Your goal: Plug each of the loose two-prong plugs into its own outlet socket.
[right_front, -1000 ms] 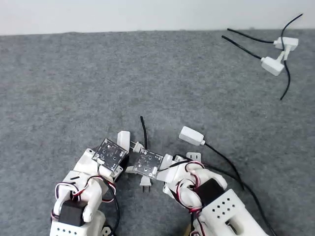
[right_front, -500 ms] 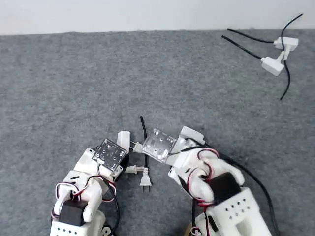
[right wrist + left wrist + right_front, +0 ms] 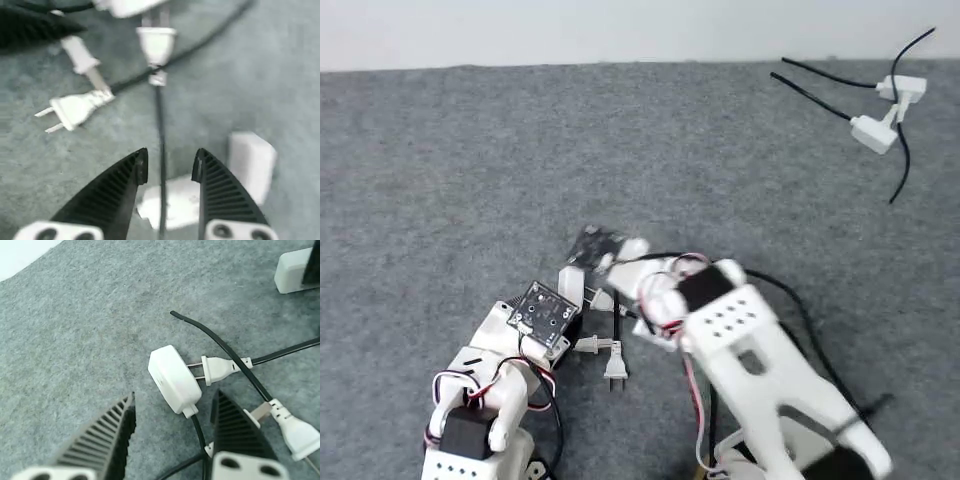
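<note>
grey felt table (image 3: pixel 470 150), pale wall (image 3: pixel 570 30)

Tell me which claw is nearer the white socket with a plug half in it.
Left. The socket lies just ahead of the left claw, between its open fingers. The right claw sits farther off, over a black cable.

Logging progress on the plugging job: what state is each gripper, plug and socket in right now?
Left gripper: open, empty.
Right gripper: open, astride a cord.
Socket: plug partly in.
Plug: prongs partly in, metal showing.
Loose plugs: unplugged, lying flat.
Far sockets: too small to tell.
</note>
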You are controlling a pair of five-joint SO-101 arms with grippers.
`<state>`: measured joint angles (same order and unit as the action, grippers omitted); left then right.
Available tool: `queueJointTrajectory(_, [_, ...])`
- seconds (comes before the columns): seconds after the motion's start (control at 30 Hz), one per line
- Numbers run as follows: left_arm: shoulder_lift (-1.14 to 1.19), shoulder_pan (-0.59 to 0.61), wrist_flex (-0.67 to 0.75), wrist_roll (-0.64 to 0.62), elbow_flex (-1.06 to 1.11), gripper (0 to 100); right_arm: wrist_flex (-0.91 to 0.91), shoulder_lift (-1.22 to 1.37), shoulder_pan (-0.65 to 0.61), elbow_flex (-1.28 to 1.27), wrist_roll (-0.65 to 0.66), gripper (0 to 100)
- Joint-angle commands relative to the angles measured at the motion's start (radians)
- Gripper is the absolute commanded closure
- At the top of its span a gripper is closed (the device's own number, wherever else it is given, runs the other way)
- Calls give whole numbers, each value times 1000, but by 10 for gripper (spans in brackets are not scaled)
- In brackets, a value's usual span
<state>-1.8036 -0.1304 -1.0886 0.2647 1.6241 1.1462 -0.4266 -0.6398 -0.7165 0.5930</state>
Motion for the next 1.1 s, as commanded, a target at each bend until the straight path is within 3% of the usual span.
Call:
queueJointTrajectory(0.0, [-6,63,25,-29,-28,765,-70,42,-61,-12,-6,844])
queueJointTrajectory(0.23, [-6,187,68,-109,-50,765,-252,114,-81,-146,-5,844])
queueJointTrajectory(0.6, [-6,293,101,-146,-67,765,-257,189,-262,-169,-3,844])
queueJointTrajectory(0.83, [-6,381,135,-149,-71,765,-255,191,-275,-167,350,844])
queueJointTrajectory(1.07, [-6,382,137,-149,-71,765,-254,191,-280,-175,529,844])
